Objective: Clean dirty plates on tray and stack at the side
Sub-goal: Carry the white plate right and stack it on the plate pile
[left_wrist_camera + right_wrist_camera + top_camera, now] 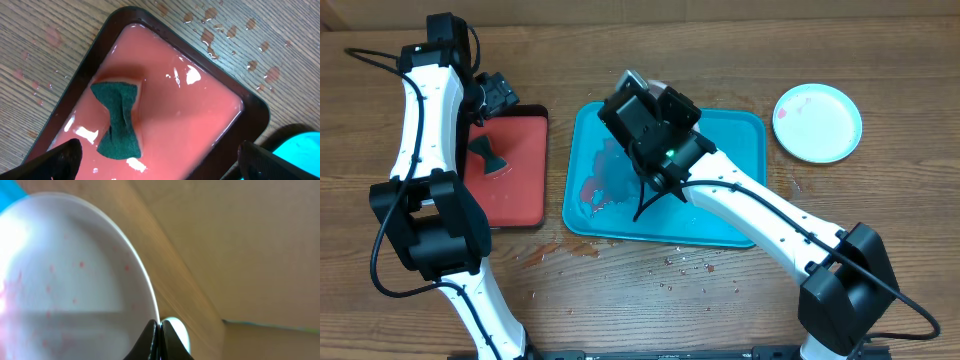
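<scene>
The right tool (160, 339) is clamped shut on the rim of a white plate (65, 280), its two fingers pinched together with the plate's edge between them. The plate is dotted and smeared with red and stands tilted, with the desk (175, 275) and a cardboard wall (250, 245) showing beyond it. From overhead this plate sits over the far middle part of the teal tray (735, 140), almost wholly hidden under the tool, and whether it touches the tray cannot be told. Red smears (595, 185) mark the tray's floor near its left edge. A second plate (817, 122) - pale, with a light blue-green rim and pink traces on its left side - lies flat on the desk just beyond the tray's far right corner, apart from it. The left tool (159, 159) hangs wide open over the red tray (200, 120), its dark fingers (65, 157) spread to either side and gripping nothing. That tray, dark-rimmed, stands on the desk beside the teal tray's left edge and holds a shallow pool of pinkish liquid. A green sponge (120, 120), pinched in at the waist, lies in the liquid toward the red tray's far left part. Reddish droplets (560, 250) speckle the desk by the near edges of both trays.
</scene>
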{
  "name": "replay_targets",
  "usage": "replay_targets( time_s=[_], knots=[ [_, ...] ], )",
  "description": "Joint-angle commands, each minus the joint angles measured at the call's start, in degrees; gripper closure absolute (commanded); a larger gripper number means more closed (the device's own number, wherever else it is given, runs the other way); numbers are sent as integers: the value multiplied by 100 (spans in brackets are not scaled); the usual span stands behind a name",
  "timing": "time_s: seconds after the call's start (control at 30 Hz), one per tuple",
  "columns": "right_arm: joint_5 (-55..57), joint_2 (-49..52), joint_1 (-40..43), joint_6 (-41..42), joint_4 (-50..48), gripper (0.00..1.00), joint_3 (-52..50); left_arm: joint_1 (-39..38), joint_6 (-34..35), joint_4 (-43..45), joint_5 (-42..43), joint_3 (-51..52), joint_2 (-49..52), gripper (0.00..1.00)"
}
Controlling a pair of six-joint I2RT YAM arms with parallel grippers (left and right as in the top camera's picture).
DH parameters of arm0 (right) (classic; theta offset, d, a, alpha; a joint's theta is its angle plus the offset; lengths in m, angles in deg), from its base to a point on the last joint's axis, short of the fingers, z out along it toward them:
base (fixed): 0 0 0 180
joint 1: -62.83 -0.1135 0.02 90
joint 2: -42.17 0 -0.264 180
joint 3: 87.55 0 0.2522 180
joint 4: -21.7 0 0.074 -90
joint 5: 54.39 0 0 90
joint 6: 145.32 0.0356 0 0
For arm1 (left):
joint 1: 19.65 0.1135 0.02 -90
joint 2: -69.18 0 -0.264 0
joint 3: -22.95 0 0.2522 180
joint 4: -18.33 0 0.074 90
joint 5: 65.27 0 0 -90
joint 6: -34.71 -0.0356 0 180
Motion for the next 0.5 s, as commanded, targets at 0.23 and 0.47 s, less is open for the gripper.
replay_targets(
  time_s=[0.23,0.47],
  knots=[
    [-1161,-186,813,1711,-57,96,74,9,-39,2,24,-87,-181,0],
    [-3657,-184,2907,3211,435,96,74,9,-39,2,24,-87,-181,0]
  ],
)
